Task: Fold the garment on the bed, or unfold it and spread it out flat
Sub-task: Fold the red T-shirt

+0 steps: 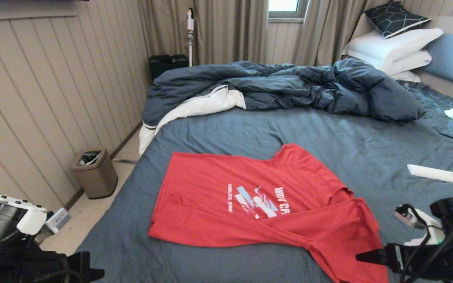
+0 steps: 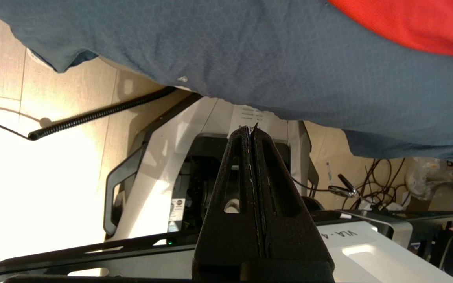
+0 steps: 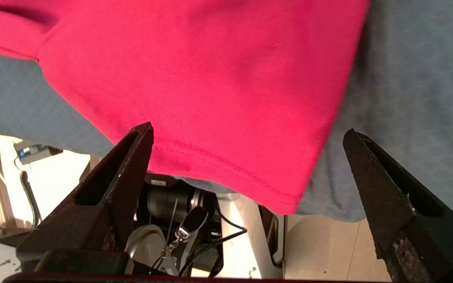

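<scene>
Right gripper [image 3: 250, 133] spreading wide at garment [image 1: 258, 204] hem, lower right; left gripper [image 2: 252, 131] pressing together, pinching nothing. Lying centre-frame on bed [image 1: 368, 145]; bin [image 1: 94, 171] holding dark scraps, left.

A rumpled dark blue duvet [image 1: 285, 88] lies heaped far ahead of both grippers, its white underside [image 1: 207, 104] spilling toward the left one's side. White pillows [image 1: 391, 51] are stacked well beyond the right gripper, a dark patterned cushion [image 1: 395, 17] on top. A slim white object [image 1: 437, 174], perhaps a remote, lies just ahead of the right gripper. A tan waste bin [image 1: 94, 171] stands on the floor ahead of the left gripper, by the panelled wall [image 1: 45, 98]. Farther off, a black case [image 1: 167, 65] sits before the curtains [image 1: 226, 31].
</scene>
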{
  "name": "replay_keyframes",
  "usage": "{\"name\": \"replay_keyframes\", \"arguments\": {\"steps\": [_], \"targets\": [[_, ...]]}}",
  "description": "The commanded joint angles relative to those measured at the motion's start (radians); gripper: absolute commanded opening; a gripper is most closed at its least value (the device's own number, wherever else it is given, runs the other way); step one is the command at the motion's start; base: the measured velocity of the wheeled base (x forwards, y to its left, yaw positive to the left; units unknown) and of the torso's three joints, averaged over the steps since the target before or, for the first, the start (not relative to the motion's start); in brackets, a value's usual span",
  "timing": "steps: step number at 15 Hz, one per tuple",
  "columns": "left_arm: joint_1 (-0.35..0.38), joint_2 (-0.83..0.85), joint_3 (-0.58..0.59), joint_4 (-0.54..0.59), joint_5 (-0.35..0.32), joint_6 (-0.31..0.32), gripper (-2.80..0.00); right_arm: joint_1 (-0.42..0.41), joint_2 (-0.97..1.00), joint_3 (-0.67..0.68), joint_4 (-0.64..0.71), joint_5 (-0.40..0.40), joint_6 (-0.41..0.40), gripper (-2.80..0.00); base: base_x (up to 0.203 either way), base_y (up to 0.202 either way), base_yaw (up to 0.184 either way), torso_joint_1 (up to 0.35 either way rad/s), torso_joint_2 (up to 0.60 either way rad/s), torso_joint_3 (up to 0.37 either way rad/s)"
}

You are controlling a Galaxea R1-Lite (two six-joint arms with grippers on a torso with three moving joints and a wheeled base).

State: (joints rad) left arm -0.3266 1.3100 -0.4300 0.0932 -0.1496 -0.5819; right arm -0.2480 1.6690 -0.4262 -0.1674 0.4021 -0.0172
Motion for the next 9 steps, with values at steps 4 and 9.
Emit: {"name": "replay_keyframes", "arguments": {"steps": [4, 9], "targets": [[-0.002, 0.024, 0.0, -0.013, -0.003, -0.003, -2.8, 0.033, 0.041, -0.013, -0.003, -0.021, 0.0, 0.0, 0.0, 0.0, 0.0, 0.0, 0.0, 0.0], [-0.002, 0.046, 0.0, -0.04, -0.005, -0.003, -2.8, 0.053, 0.058, 0.003, -0.044, -0.082, 0.0, -2.8, 0.0, 0.0, 0.0, 0.0, 0.0, 0.0]]}}
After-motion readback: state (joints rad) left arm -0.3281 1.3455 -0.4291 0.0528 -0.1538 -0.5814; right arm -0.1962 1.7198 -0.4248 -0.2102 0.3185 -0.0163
